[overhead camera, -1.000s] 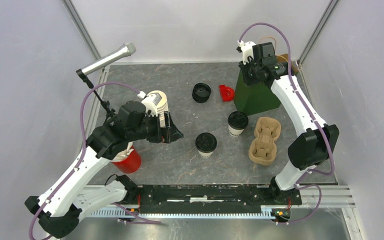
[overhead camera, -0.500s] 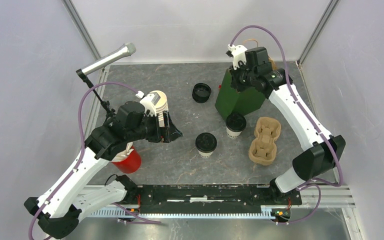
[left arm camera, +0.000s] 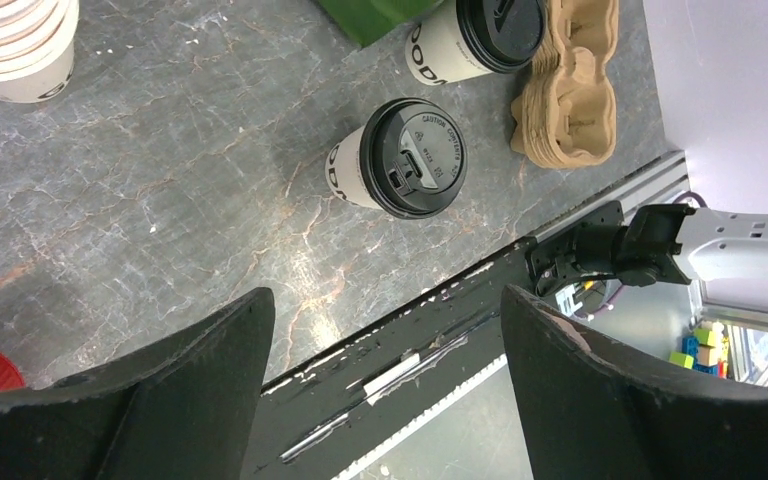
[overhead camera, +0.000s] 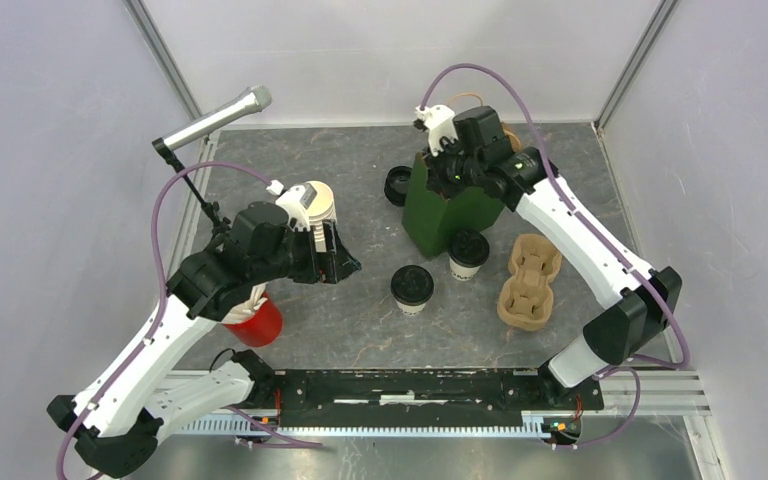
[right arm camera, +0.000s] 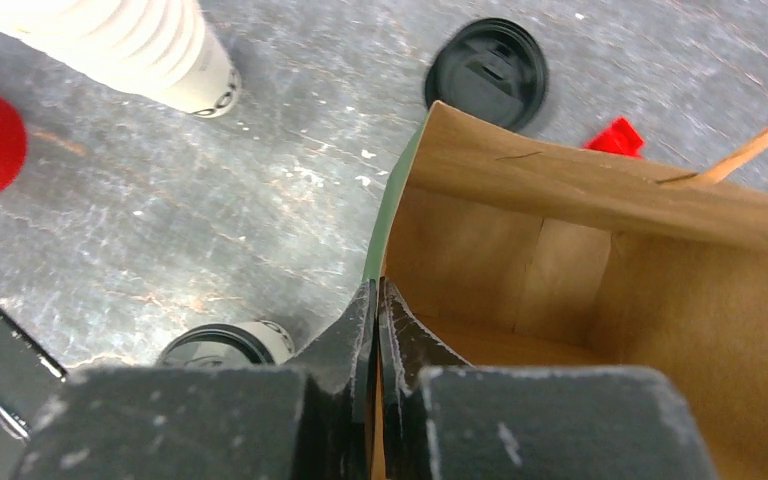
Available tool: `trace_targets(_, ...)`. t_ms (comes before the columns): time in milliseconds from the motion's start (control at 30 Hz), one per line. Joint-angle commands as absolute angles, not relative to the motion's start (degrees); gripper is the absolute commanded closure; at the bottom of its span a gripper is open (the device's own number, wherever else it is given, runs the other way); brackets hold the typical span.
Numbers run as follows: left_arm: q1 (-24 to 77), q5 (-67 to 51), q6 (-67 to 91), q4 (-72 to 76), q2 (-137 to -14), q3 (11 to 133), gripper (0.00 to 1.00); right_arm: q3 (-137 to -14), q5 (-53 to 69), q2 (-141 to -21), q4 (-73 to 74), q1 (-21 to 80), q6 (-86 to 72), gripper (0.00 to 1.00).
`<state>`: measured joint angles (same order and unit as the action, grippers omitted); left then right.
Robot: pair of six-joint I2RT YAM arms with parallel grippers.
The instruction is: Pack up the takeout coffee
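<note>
Two takeout coffee cups with black lids stand mid-table: one [overhead camera: 412, 287] [left arm camera: 400, 157] nearer the front, the other [overhead camera: 468, 252] [left arm camera: 475, 35] touching the foot of a green paper bag [overhead camera: 450, 205]. My right gripper [overhead camera: 447, 170] [right arm camera: 377, 300] is shut on the bag's left wall at its rim, one finger inside the brown interior [right arm camera: 560, 260], which holds nothing. A lidded cup [right arm camera: 222, 347] shows below it. My left gripper [overhead camera: 345, 255] [left arm camera: 385, 300] hangs open left of the cups, with nothing between its fingers.
A brown pulp cup carrier [overhead camera: 530, 280] [left arm camera: 565, 90] lies right of the cups. A stack of lidless cups [overhead camera: 315, 205] [right arm camera: 110, 40] and a red cup [overhead camera: 257, 323] stand at the left. A loose black lid [overhead camera: 397, 185] [right arm camera: 487, 72] and a small red piece [right arm camera: 615, 135] lie behind the bag.
My right gripper has closed on the bag's rim and moved it left, up against the rear cup. The red piece is now hidden behind the bag in the top view. The left arm has barely moved.
</note>
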<state>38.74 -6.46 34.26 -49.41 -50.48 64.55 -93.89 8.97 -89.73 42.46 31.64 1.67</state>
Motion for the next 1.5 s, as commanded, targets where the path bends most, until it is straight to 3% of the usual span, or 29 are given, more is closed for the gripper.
trace_targets(0, 38.7, -2.7, 32.5, -50.5, -50.4, 68.0, 0.13, -94.0, 10.1, -90.2, 38.9, 35.9, 0.6, 0.94)
trace_targets(300, 38.7, 4.9, 36.4, -51.4, -50.3, 71.3, 0.15, -93.3, 9.4, -91.1, 37.5, 42.3, -3.2, 0.93)
trace_targets(400, 38.7, 6.4, 36.3, -51.7, -50.3, 71.3, 0.15, -94.1, 9.2, -91.9, 37.6, 43.9, -4.4, 0.89)
trace_targets(500, 38.7, 7.5, 36.0, -51.9, -50.5, 71.2, 0.14, -96.7, 9.0, -92.6, 38.8, 44.0, -6.3, 0.80)
trace_targets(700, 38.7, 9.2, 34.2, -51.8, -51.8, 72.1, 0.12, -107.4, 7.2, -93.4, 45.8, 43.9, -10.0, 0.45)
trace_targets(767, 38.7, 9.6, 33.8, -51.3, -52.4, 72.6, 0.11, -108.5, 6.7, -91.9, 46.9, 43.8, -12.3, 0.39)
trace_targets(933, 38.7, 9.4, 30.8, -48.4, -55.0, 74.6, 0.10, -104.0, 3.4, -85.4, 47.0, 43.7, -18.7, 0.36)
trace_targets(1300, 38.7, 4.7, 26.2, -41.8, -63.4, 80.1, 0.10, -81.6, -22.2, -62.7, 48.3, 43.7, -28.4, 0.40)
trace_targets(1467, 38.7, 5.4, 24.0, -39.5, -67.2, 81.5, 0.09, -72.1, -28.4, -59.3, 51.4, 42.5, -27.5, 0.37)
